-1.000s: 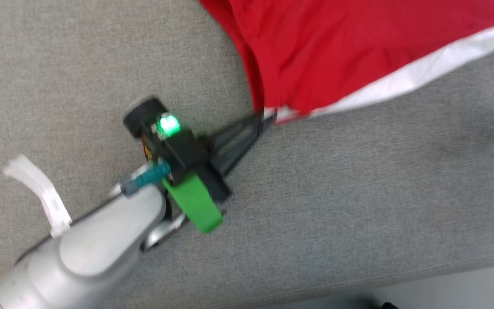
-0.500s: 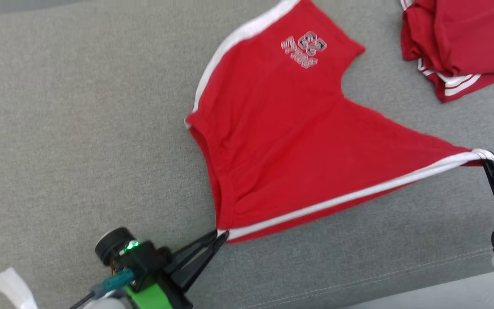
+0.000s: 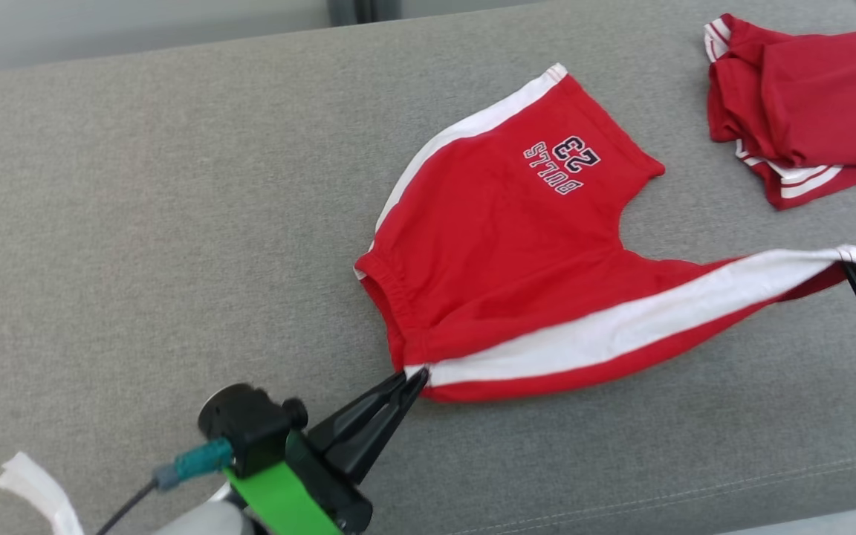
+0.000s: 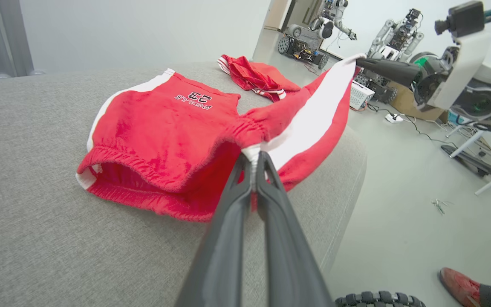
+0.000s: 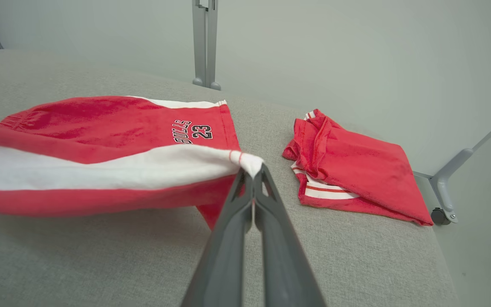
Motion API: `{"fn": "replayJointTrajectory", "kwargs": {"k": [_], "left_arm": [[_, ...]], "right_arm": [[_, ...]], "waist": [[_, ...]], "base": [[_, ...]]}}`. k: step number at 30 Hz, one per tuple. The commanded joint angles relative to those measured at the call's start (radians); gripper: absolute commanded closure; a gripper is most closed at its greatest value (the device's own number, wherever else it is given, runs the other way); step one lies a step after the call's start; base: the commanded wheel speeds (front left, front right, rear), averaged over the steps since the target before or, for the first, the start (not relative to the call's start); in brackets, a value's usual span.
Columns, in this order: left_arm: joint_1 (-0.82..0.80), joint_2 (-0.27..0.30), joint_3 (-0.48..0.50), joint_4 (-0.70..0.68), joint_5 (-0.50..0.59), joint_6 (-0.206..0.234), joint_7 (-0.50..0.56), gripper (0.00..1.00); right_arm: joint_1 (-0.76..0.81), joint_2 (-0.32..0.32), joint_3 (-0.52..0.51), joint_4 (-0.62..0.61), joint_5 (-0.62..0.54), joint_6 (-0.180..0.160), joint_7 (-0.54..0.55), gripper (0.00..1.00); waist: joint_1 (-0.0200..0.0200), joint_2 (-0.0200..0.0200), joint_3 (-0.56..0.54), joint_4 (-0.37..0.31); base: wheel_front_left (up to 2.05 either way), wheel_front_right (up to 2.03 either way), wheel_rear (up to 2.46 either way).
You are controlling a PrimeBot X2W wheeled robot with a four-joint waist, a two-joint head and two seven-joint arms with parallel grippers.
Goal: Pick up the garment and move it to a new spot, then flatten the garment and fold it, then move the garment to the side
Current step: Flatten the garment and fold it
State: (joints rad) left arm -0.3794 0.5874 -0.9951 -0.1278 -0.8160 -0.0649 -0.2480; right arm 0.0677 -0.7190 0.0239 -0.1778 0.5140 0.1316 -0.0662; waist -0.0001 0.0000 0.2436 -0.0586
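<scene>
Head camera tilted up, white stripe (image 3: 621, 327) of garment (image 3: 487, 253) broader

The left tool (image 3: 417, 375) has tapered dark fingers (image 3: 368, 427), a green band (image 3: 279, 498) (teal cable plug (image 3: 201, 461)).

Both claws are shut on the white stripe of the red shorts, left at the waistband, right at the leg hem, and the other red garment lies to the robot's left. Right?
No: the other red garment lies to the robot's right, per the head view. Rest holds: left claw shut on the white stripe of the red shorts at the waistband, right claw at the leg hem.
</scene>
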Motion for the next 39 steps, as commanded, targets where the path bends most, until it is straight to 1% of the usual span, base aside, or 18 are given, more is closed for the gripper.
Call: {"fn": "replayJointTrajectory", "kwargs": {"k": [1, 4, 8, 14, 17, 19, 24, 29, 34, 36, 37, 38, 39], "left_arm": [[-0.028, -0.026, 0.013, 0.019, -0.044, -0.017, 0.003, 1.00], [-0.073, -0.073, 0.040, 0.063, -0.139, -0.040, 0.024, 1.00], [-0.134, -0.108, 0.070, 0.108, -0.248, -0.057, 0.056, 1.00], [-0.213, -0.158, 0.105, 0.150, -0.379, -0.066, 0.084, 1.00], [-0.246, -0.184, 0.112, 0.180, -0.428, -0.066, 0.098, 1.00], [-0.270, -0.200, 0.116, 0.200, -0.456, -0.067, 0.106, 1.00], [-0.323, -0.229, 0.117, 0.247, -0.480, -0.067, 0.098, 1.00], [-0.359, -0.242, 0.099, 0.271, -0.492, -0.067, 0.091, 1.00], [-0.384, -0.245, 0.081, 0.295, -0.497, -0.067, 0.076, 1.00], [-0.393, -0.248, 0.074, 0.305, -0.496, -0.067, 0.068, 1.00], [-0.396, -0.249, 0.073, 0.308, -0.498, -0.067, 0.062, 1.00], [-0.399, -0.249, 0.071, 0.311, -0.499, -0.067, 0.058, 0.83], [-0.398, -0.250, 0.069, 0.314, -0.504, -0.067, 0.052, 0.57]], "right_arm": [[-0.045, -0.015, 0.009, 0.017, 0.015, -0.002, 0.022, 1.00], [-0.143, -0.065, 0.046, 0.060, 0.037, -0.002, 0.074, 1.00], [-0.288, -0.145, 0.121, 0.108, 0.075, -0.002, 0.124, 1.00], [-0.516, -0.239, 0.276, 0.159, 0.137, -0.002, 0.184, 1.00], [-0.628, -0.271, 0.357, 0.187, 0.166, -0.002, 0.222, 1.00], [-0.702, -0.281, 0.415, 0.208, 0.185, -0.002, 0.247, 1.00], [-0.880, -0.299, 0.548, 0.279, 0.203, -0.002, 0.290, 1.00], [-1.005, -0.302, 0.648, 0.360, 0.213, -0.002, 0.281, 1.00], [-1.110, -0.282, 0.737, 0.440, 0.227, -0.002, 0.260, 0.99], [-1.142, -0.274, 0.768, 0.470, 0.234, -0.002, 0.243, 0.79], [-1.156, -0.268, 0.786, 0.484, 0.237, -0.002, 0.235, 0.63], [-1.167, -0.263, 0.799, 0.496, 0.243, -0.002, 0.225, 0.27], [-1.179, -0.256, 0.815, 0.509, 0.248, -0.002, 0.213, 0.00]], "waist": [[0.0001, 0.0000, 0.023, 0.027], [0.0001, 0.0000, 0.055, 0.056], [0.0001, 0.0000, 0.105, 0.092], [0.0001, 0.0000, 0.179, 0.149], [0.0001, 0.0000, 0.211, 0.176], [0.0001, 0.0000, 0.231, 0.192], [0.0001, 0.0000, 0.272, 0.228], [0.0001, 0.0000, 0.293, 0.251], [0.0001, 0.0000, 0.307, 0.259], [0.0001, 0.0000, 0.310, 0.260], [0.0001, 0.0000, 0.312, 0.260], [0.0001, 0.0000, 0.312, 0.260], [0.0001, 0.0000, 0.310, 0.258]], "base": [[0.00, 0.00, 0.00], [0.00, 0.00, 0.00], [0.00, 0.00, 0.00], [0.00, 0.00, 0.00], [0.00, 0.00, 0.00], [0.00, 0.00, 0.00], [0.00, 0.00, 0.00], [0.00, 0.00, 0.00], [0.00, 0.00, 0.00], [0.00, 0.00, 0.00], [0.00, 0.00, 0.00], [0.00, 0.00, 0.00], [0.00, 0.00, 0.00]]}}
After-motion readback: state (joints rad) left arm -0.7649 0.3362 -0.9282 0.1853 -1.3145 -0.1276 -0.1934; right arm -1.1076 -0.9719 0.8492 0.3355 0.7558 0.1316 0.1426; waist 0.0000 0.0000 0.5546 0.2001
